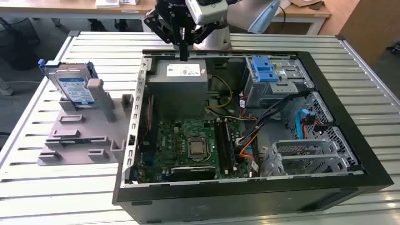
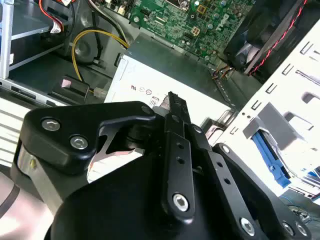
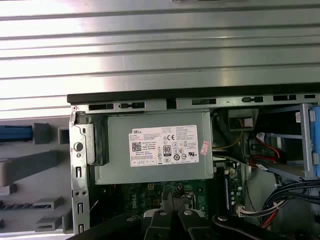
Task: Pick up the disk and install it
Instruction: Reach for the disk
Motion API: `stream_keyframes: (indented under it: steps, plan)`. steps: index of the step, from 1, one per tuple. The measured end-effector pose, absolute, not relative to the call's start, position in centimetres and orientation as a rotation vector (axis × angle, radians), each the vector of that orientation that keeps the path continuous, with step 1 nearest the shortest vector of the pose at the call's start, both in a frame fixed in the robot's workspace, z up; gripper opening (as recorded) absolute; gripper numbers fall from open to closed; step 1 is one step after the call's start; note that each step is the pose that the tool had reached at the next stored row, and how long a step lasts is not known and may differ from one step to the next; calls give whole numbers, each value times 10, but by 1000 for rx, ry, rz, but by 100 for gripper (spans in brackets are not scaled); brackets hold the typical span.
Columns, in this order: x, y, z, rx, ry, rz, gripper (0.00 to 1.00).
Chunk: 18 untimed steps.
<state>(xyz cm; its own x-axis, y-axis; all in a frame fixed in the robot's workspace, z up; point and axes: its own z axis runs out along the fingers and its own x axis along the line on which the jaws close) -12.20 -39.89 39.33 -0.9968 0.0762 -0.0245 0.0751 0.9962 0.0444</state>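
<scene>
The disk [image 1: 72, 87], a silver drive with a blue-and-white label in a blue bracket, stands on edge in a grey holder [image 1: 81, 136] on the table, at the exterior view's left of the open computer case [image 1: 250, 126]. My gripper [image 1: 183, 56] hangs above the case's far edge, over the grey power-supply box [image 1: 178, 86], well apart from the disk. Its fingers are shut with nothing between them, and they show in both wrist views [image 2: 173, 100] [image 3: 170, 216]. A blue strip of the disk's bracket [image 3: 15, 134] shows in the first wrist view.
Inside the case lie a green motherboard [image 1: 190, 143], loose cables [image 1: 281, 110], and a metal drive cage with a light-blue latch [image 1: 265, 70]. A slatted metal table [image 1: 75, 187] bears everything. Desks stand beyond the table's far edge.
</scene>
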Motion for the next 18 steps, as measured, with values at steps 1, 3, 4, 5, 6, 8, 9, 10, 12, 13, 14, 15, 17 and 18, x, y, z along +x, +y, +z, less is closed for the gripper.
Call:
stream_keyframes:
  steps: [1, 3, 4, 5, 6, 8, 9, 10, 12, 13, 14, 15, 17, 18]
  plan:
    - [-122, -399, 393, 118, 3113, 68, 11]
    - [-122, -399, 393, 118, 3112, 68, 11]
    - [-122, -399, 393, 118, 3112, 68, 11]
    - [-122, -399, 393, 118, 3113, 68, 11]
    - [-122, -399, 393, 118, 3112, 68, 11]
    - [-123, -399, 393, 118, 3113, 68, 11]
    - [-123, -399, 393, 118, 3113, 68, 11]
    - [-124, -399, 393, 118, 3112, 68, 11]
    - [-124, -399, 393, 118, 3112, 68, 11]
    - [-124, -399, 393, 118, 3113, 68, 11]
    - [-124, -399, 393, 118, 3112, 68, 11]
    - [-124, -399, 393, 118, 3113, 68, 11]
    - [-125, -399, 393, 118, 3112, 68, 11]
    - [-125, -399, 393, 118, 3112, 68, 11]
